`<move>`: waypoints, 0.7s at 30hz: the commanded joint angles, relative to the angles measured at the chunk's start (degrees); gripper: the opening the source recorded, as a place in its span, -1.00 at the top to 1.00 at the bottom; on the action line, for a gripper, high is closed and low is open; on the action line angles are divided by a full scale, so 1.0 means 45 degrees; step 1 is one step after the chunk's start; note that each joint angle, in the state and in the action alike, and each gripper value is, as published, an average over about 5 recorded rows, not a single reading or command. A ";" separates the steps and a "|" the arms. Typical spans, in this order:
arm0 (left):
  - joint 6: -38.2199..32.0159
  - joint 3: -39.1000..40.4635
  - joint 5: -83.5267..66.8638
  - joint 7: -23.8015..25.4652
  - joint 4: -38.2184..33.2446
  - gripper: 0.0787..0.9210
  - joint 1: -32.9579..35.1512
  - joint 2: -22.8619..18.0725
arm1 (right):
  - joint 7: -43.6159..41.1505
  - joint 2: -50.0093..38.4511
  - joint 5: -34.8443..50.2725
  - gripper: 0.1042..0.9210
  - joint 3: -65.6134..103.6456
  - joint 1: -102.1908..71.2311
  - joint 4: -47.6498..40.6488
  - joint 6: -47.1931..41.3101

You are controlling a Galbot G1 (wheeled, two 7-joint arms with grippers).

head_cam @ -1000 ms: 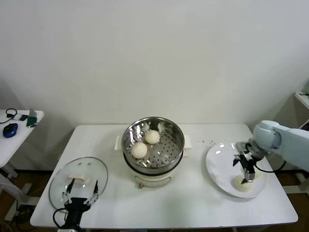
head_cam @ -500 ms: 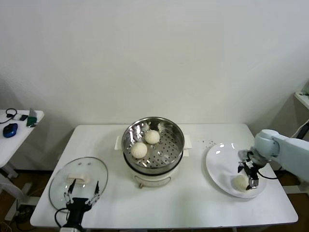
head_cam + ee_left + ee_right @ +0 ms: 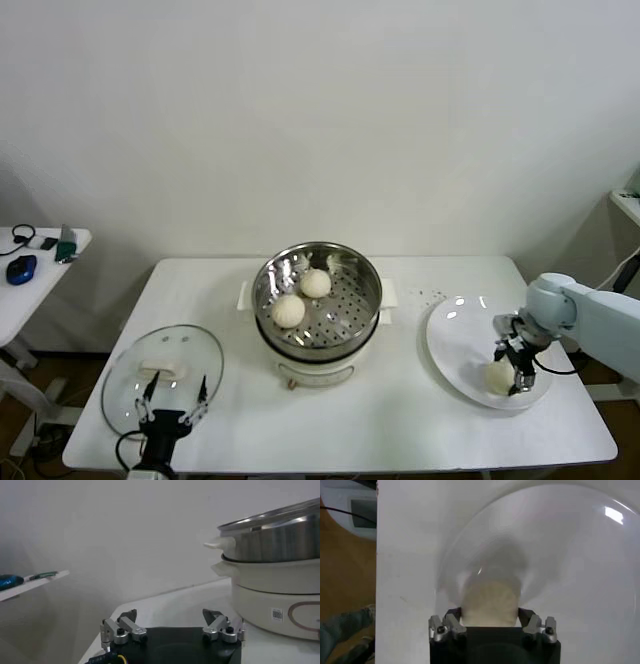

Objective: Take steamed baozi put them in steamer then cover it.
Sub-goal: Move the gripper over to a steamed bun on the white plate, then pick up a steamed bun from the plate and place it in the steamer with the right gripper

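The wide white rectangular worktop [image 3: 400,420] carries everything. At its centre stands the steamer [image 3: 317,300], a round shiny stainless-steel pot with a perforated tray on a cream-white electric base. Two pleated, domed, cream-white baozi lie inside it, one [image 3: 288,310] toward 8 o'clock on the tray, the other [image 3: 315,283] near the middle. No lid is on the pot; the round glass lid [image 3: 160,370] with its pale handle lies flat on the worktop at 8 o'clock from the steamer. At 3 o'clock from the steamer sits a flat white round plate [image 3: 455,340], and one more cream-white baozi [image 3: 499,376] rests on it toward 5 o'clock of the plate.

The step in hand looks like the pick-up of this bun. The right gripper [image 3: 517,372] is down on the plate with its fingers [image 3: 451,625] set wide on either side of the bun [image 3: 490,602], not yet pressed in as far as the wrist view shows. The left gripper [image 3: 168,412], fingers spread, is parked at 6 o'clock of the lid.

The next move likely calls for a gentle squeeze on the soft dough, a straight lift clear of the plate, then a carry toward 9 o'clock over the pot's rim to a free patch of tray.
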 commanded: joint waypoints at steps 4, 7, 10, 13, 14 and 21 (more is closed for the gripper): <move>-0.0002 -0.0025 -0.0007 -0.0013 0.0027 -0.77 -0.0015 0.0011 | -0.0087 0.0027 0.0124 -0.40 -0.0042 0.0250 -0.0110 0.0255; -0.0008 -0.0019 -0.0012 -0.0013 0.0033 -0.77 -0.0017 0.0020 | -0.0191 0.0120 0.0293 -0.38 -0.0515 0.1161 -0.0049 0.0634; -0.0014 -0.0001 -0.0013 -0.0011 0.0040 -0.77 -0.0032 0.0031 | -0.0384 0.0446 0.0423 -0.37 -0.1567 0.2947 0.0215 0.1449; -0.0032 0.0029 -0.0006 -0.0010 0.0044 -0.77 -0.0049 0.0033 | -0.0533 0.1122 0.0607 -0.37 -0.2999 0.5272 0.0721 0.2650; -0.0034 0.0042 -0.0003 -0.0011 0.0035 -0.77 -0.0050 0.0030 | -0.0580 0.1424 0.0655 -0.37 -0.3438 0.6042 0.0891 0.3080; 0.0051 0.0127 0.0031 -0.0011 -0.0303 -0.77 0.0081 0.0025 | -0.0754 0.4064 0.0745 -0.38 -0.4826 0.9607 0.1955 0.5478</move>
